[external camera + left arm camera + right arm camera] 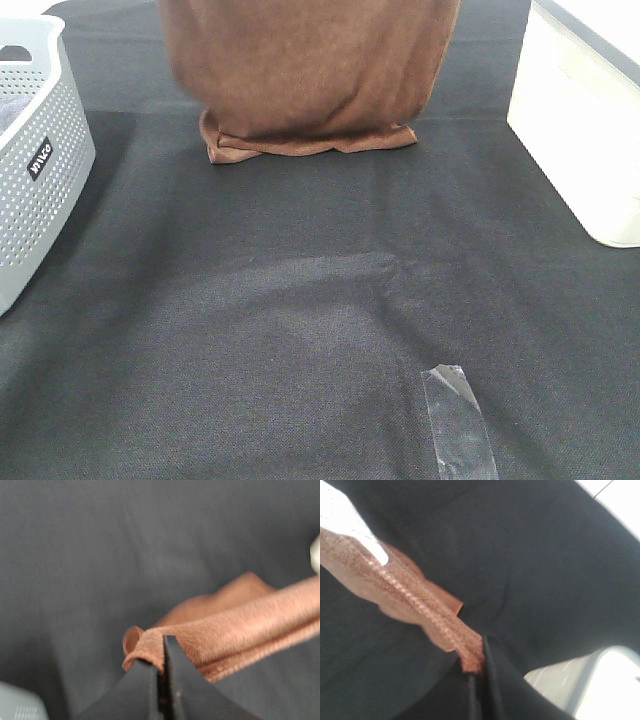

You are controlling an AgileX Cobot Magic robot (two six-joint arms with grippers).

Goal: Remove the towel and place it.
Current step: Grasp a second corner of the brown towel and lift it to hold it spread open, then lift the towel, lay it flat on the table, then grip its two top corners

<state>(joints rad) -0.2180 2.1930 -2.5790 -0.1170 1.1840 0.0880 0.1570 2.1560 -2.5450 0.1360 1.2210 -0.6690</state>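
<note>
The brown towel (305,70) hangs from above the top of the exterior high view, its lower edge folded on the black tablecloth (300,300) at the far middle. Neither gripper shows in that view. In the left wrist view my left gripper (162,652) is shut on one corner of the towel (235,625), whose stitched edge stretches away taut. In the right wrist view my right gripper (479,660) is shut on another corner of the towel (395,587), and a white tag (345,517) shows further along its edge.
A grey perforated basket (35,160) stands at the left edge. A white bin (590,130) stands at the right edge. A strip of clear tape (458,420) is stuck on the cloth near the front.
</note>
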